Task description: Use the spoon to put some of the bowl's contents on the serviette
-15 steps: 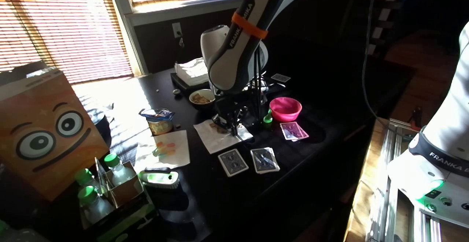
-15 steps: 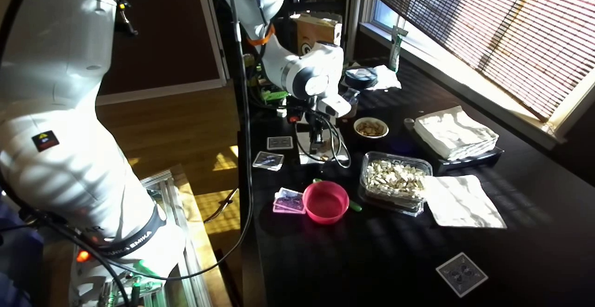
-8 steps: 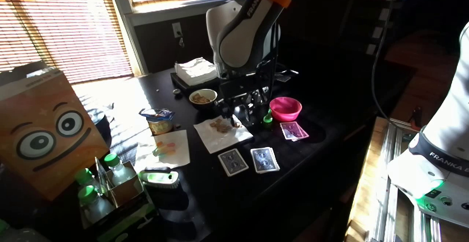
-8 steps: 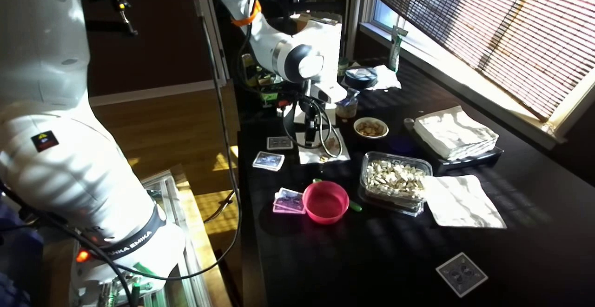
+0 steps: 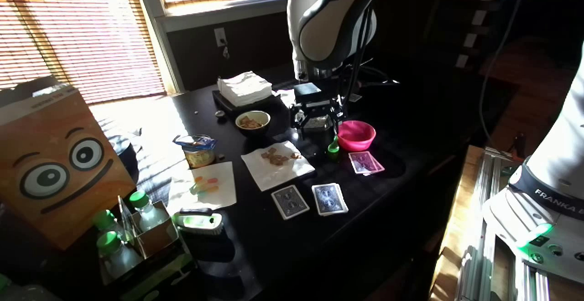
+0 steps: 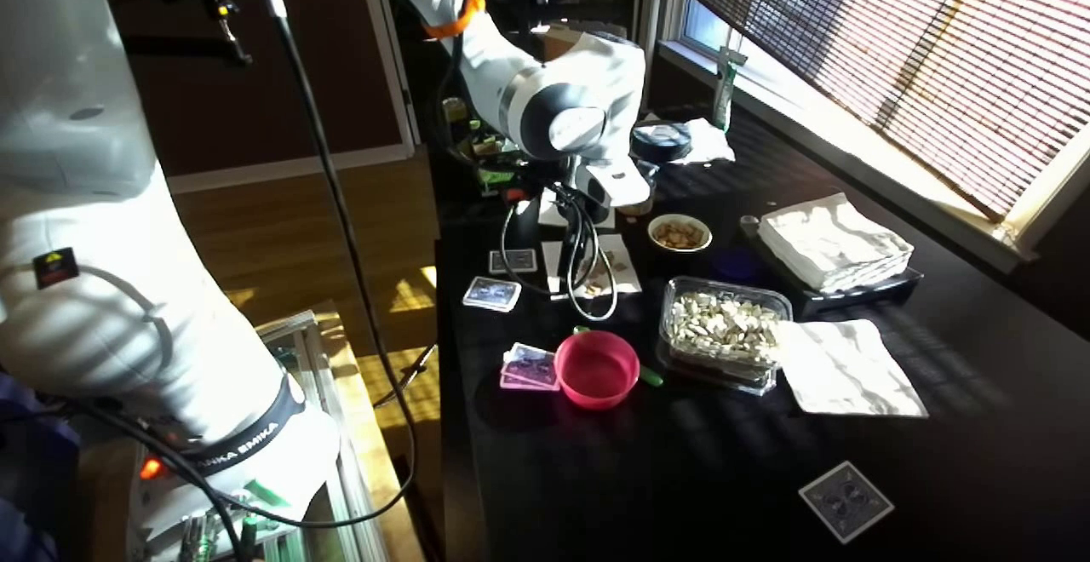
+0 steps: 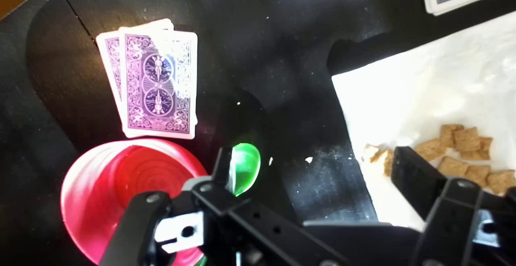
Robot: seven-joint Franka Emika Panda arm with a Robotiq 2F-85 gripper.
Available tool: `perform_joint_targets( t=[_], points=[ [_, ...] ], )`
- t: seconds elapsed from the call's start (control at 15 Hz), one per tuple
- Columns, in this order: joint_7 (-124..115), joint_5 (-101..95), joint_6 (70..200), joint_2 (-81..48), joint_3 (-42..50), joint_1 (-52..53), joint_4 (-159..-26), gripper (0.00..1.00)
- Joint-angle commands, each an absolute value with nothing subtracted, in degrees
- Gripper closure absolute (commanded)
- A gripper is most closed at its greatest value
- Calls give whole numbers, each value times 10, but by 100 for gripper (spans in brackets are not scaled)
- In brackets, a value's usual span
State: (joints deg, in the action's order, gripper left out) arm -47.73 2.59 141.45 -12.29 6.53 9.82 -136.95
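The cream bowl (image 5: 264,117) holds brown crumbly pieces and stands behind the serviette (image 5: 269,179). Several brown pieces lie on the serviette, a couple of them close to its edge in the wrist view. A green spoon (image 5: 333,146) rests against the pink bowl; the wrist view shows its rounded end (image 7: 246,167) beyond one finger, and the rest is hidden. My gripper (image 5: 319,131) hangs above the table between serviette and pink bowl. Its fingers are wide apart in the wrist view, with dark table, the spoon's end and the serviette's edge seen between them. Cables partly cover the gripper in an exterior view (image 6: 570,264).
The pink bowl (image 5: 349,145) has purple-backed cards (image 5: 365,163) beside it. Blue-backed cards (image 5: 329,199) lie in front of the serviette. A clear dish of pale pieces (image 6: 771,366), a napkin stack (image 6: 834,238) and a lidded pot (image 5: 200,157) stand around.
My gripper has risen off the serviette and moved back toward the pink bowl, its jaws spreading wide. The brown pieces on the serviette have come into view. Spoon and bowls have stayed put.
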Motion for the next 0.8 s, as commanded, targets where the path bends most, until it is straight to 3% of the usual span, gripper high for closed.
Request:
perform_joint_targets(
  t=[0.0, 0.73],
  points=[
    [-475, 26, 1419, -123, 49, 73, -1372, 0],
    [-619, -17, 1509, -185, 89, 82, -1374, 0]
  ],
)
